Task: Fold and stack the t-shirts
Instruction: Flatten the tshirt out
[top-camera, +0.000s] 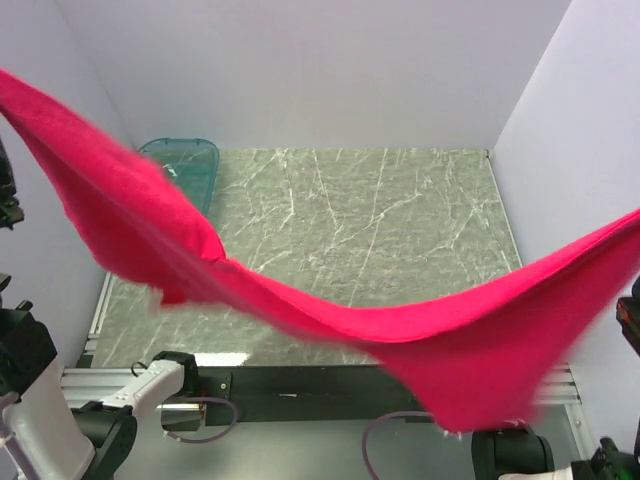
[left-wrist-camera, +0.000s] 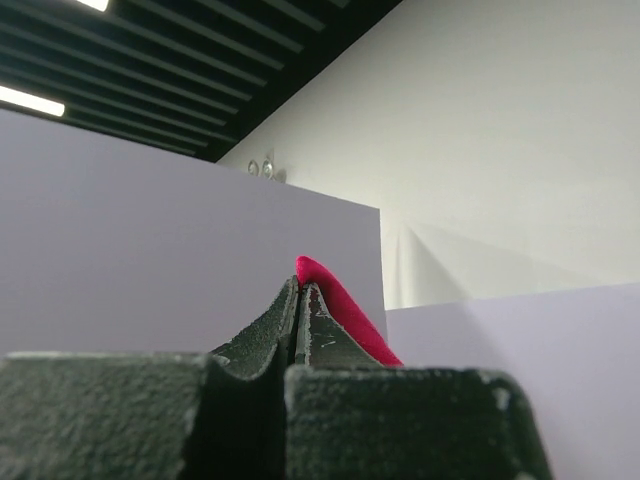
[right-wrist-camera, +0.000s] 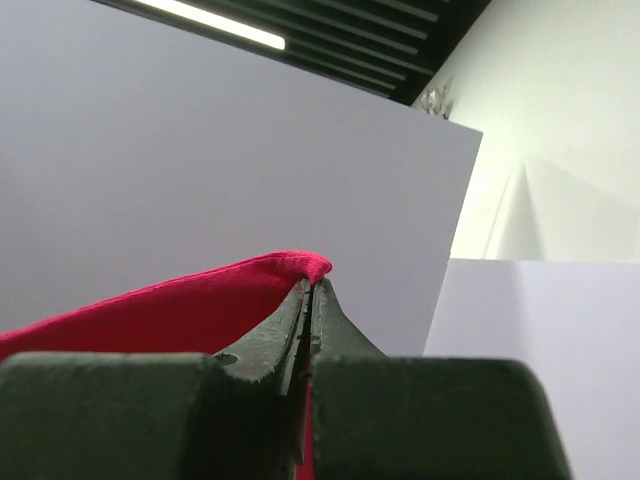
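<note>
A bright red t-shirt (top-camera: 330, 320) hangs stretched in the air across the whole top view, from the upper left corner down to a sag at the lower right and up to the right edge. Both grippers are raised out of the top view. In the left wrist view my left gripper (left-wrist-camera: 299, 285) is shut on a pinch of red t-shirt (left-wrist-camera: 345, 310) that pokes out past its tips. My right gripper (right-wrist-camera: 311, 283) is likewise shut on the red t-shirt (right-wrist-camera: 180, 305), which drapes off to the left of its fingers.
A see-through teal plastic tub (top-camera: 188, 165) lies at the far left of the grey marble table (top-camera: 380, 220). Pale walls (top-camera: 320, 70) close in the back and both sides. The arm bases (top-camera: 90, 420) sit at the near edge.
</note>
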